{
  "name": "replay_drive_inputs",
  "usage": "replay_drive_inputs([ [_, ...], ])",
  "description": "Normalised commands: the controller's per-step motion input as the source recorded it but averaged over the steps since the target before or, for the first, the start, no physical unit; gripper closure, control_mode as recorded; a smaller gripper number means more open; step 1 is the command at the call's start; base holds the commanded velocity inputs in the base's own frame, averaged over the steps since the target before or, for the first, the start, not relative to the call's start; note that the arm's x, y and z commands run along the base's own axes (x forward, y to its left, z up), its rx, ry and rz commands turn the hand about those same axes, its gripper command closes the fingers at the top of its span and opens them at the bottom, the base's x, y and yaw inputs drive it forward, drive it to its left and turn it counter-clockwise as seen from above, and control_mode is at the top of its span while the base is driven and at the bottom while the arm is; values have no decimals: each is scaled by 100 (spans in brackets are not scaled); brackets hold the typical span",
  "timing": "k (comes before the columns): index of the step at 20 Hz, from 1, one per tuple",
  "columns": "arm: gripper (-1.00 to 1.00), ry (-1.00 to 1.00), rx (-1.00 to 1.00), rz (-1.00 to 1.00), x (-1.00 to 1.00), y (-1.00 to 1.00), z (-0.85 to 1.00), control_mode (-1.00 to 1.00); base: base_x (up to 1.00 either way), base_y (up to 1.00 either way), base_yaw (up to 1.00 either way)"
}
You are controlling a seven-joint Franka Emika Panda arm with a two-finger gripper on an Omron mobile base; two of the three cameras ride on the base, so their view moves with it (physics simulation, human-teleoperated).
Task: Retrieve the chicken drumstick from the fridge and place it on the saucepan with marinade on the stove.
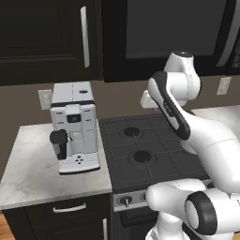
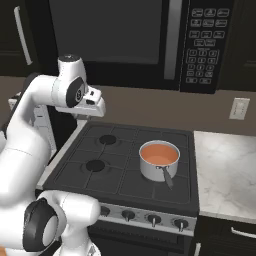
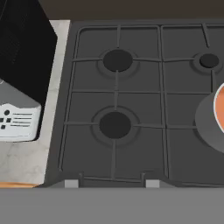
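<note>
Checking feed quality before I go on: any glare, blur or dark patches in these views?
Left base view: evenly lit, arm hides the stove's right side. Right base view: sharp, saucepan and marinade clear, upper cabinets very dark. Hand view: no glare, coffee machine top lost in black.

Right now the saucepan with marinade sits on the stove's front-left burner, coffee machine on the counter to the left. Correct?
Not quite. The saucepan sits on the front-right burner of the stove, as the right base view shows. The coffee machine is on the counter left of it.

We see a white coffee machine (image 1: pixel 75 126) standing on the marble surface (image 1: pixel 33 173). Above hangs a dark microwave (image 2: pixel 150 40), with a wall outlet (image 2: pixel 239 108) nearby.
</note>
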Motion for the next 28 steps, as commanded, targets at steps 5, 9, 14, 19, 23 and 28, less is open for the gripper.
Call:
replay_drive_inputs([
  [5, -100, -2, 0, 0, -24, -1, 0, -100, 0, 0, 0],
  [9, -100, 0, 0, 0, -4, 0, 0, -100, 0, 0, 0],
  [14, -100, -1, -1, 23, -57, -2, -2, -100, 0, 0, 0],
  [19, -100, -4, -2, 54, -97, -9, -6, -100, 0, 0, 0],
  [23, -100, -1, -1, 24, -24, -6, -2, -100, 0, 0, 0],
  [28, -100, -14, 0, -1, 6, 0, 0, -100, 0, 0, 0],
])
